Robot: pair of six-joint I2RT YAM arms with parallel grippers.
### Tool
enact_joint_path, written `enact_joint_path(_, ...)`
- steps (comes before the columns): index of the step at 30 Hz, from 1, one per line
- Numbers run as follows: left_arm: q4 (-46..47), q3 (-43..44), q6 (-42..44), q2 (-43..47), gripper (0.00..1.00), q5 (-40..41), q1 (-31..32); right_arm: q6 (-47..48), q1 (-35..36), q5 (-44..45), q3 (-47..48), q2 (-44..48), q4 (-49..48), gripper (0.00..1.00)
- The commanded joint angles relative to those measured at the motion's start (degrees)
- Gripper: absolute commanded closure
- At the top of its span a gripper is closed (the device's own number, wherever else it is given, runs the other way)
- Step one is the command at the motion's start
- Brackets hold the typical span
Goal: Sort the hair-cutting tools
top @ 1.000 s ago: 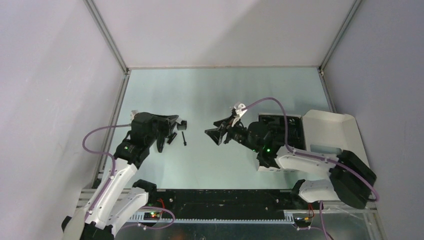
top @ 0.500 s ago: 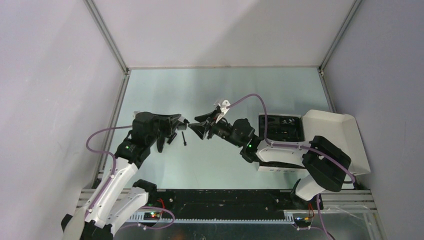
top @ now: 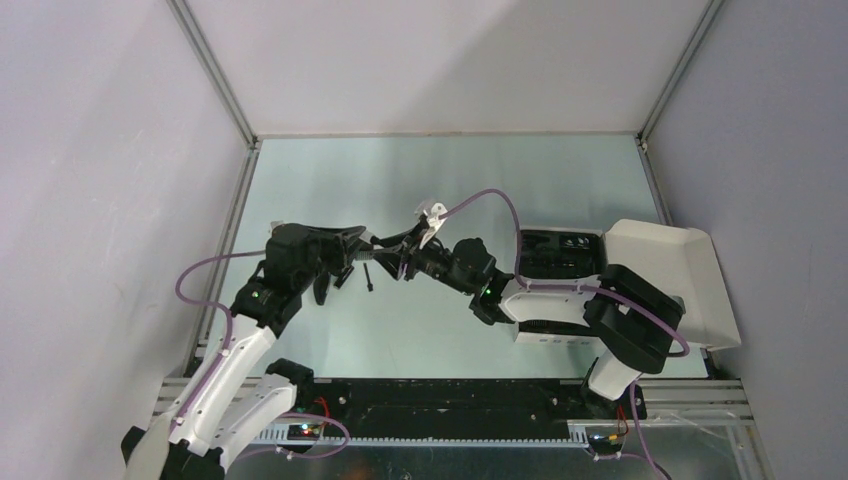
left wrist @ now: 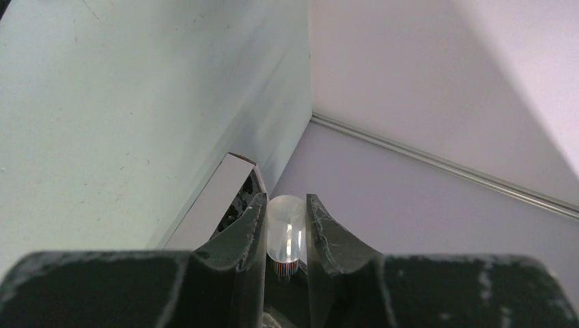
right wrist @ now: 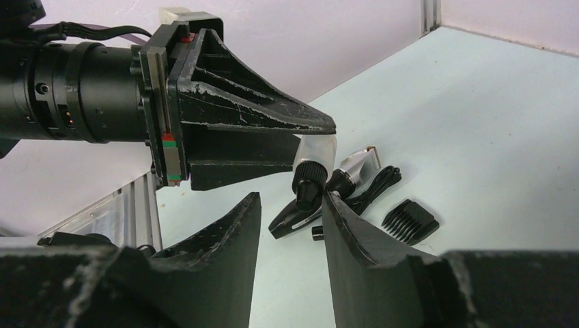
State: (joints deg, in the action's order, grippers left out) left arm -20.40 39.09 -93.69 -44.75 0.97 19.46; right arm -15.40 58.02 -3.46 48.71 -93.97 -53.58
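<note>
My left gripper (top: 362, 244) is shut on a small clear bottle (left wrist: 287, 229) with a black cap (right wrist: 307, 186) and holds it above the table. My right gripper (right wrist: 290, 203) is open, and its fingertips reach the cap, which sits close to the right-hand finger. In the top view my right gripper (top: 396, 256) meets the left one tip to tip. Below them on the table lie the black clipper body (right wrist: 290, 219) with its silvery tip (right wrist: 358, 162), a black comb attachment (right wrist: 410, 221) and a coiled black cable (right wrist: 374, 190). The thin brush (top: 368, 277) lies beside them.
The flat white box with a black insert (top: 560, 255) and an open lid (top: 665, 270) lies at the right; its edge shows in the left wrist view (left wrist: 222, 198). Grey walls close in the table on three sides.
My right arm has moved a little to the left until its open fingers meet the left gripper. The left gripper has stayed nearly still with the bottle.
</note>
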Motion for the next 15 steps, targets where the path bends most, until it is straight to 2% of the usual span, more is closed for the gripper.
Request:
enact_joint_path(1, 2.5, -0.4, -1.4, 0.3, 1.00, -0.5, 0.4, 0.8, 0.4, 1.2, 2.5, -0.6, -3.6, 0.58)
enact_joint_path(15, 3.1, -1.0, -1.7, -0.4, 1.00, -2.3, 0.7, 1.6, 0.4, 3.3, 2.5, 0.0, -3.7, 0.64)
